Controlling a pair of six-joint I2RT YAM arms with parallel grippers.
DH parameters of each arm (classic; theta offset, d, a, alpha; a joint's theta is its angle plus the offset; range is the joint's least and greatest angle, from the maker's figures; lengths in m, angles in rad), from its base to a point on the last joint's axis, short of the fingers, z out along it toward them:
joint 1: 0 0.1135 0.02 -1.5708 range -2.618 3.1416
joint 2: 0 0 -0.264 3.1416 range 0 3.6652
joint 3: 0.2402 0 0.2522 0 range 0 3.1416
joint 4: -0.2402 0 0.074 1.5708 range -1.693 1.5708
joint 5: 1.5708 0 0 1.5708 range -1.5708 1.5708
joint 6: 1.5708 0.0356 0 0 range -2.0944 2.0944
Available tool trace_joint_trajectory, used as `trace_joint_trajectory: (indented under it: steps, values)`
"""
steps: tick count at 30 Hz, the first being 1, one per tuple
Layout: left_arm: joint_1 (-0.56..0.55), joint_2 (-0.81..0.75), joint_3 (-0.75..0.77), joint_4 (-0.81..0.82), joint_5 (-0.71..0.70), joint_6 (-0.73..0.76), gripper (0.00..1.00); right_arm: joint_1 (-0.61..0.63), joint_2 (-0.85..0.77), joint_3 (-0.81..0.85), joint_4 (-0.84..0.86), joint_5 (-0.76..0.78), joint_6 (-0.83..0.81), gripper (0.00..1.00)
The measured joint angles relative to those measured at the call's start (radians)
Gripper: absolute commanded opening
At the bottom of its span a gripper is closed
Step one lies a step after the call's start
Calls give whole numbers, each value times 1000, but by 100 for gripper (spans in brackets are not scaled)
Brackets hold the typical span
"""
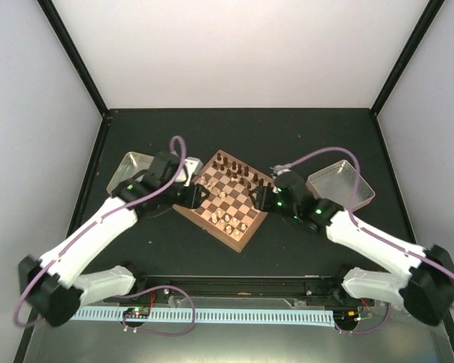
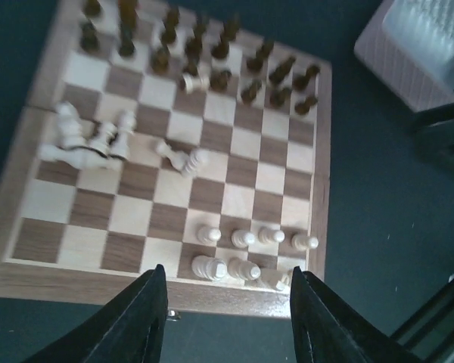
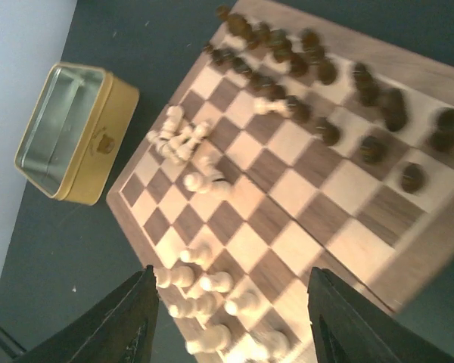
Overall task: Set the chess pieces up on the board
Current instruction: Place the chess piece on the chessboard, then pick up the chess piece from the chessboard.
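The board (image 1: pixel 238 198) lies turned like a diamond between my two arms. Dark pieces (image 2: pixel 212 53) stand in rows along its far side, with one pale piece (image 2: pixel 194 82) lying among them. Several pale pieces (image 2: pixel 242 238) stand in two short rows at the near edge. More pale ones lie heaped (image 2: pixel 91 140) at the left, and two lie fallen (image 2: pixel 183 157) mid-board. My left gripper (image 2: pixel 228 276) hovers open over the near rim, holding nothing. My right gripper (image 3: pixel 232 276) hangs open above the board's right corner, also holding nothing.
A metal tray (image 1: pixel 132 168) sits left of the board behind my left arm, and shows yellow-sided (image 3: pixel 76 132) in the right wrist view. A second tray (image 1: pixel 340 183) sits to the right. Dark tabletop surrounds the board, with walls on three sides.
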Motion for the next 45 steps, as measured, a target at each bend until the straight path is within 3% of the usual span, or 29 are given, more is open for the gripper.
trace_joint_trajectory:
  steps: [4,9,16,24,31,40,45]
  values:
    - [1,-252,-123,90,-93,-34,51,58,188,146,-3,-3,-73,55]
    - [4,-571,-316,192,-174,-68,63,138,441,376,-61,49,-157,55]
    - [7,-838,-424,232,-239,-99,67,192,722,606,-198,159,-206,46]
    - [7,-881,-427,228,-256,-109,68,201,824,697,-313,248,-211,42]
    - [7,-877,-430,226,-256,-110,68,201,858,754,-344,288,-210,31]
    - [7,-872,-431,226,-257,-113,68,201,904,771,-366,295,-207,27]
    - [7,-859,-433,226,-259,-114,68,201,906,771,-367,295,-206,15]
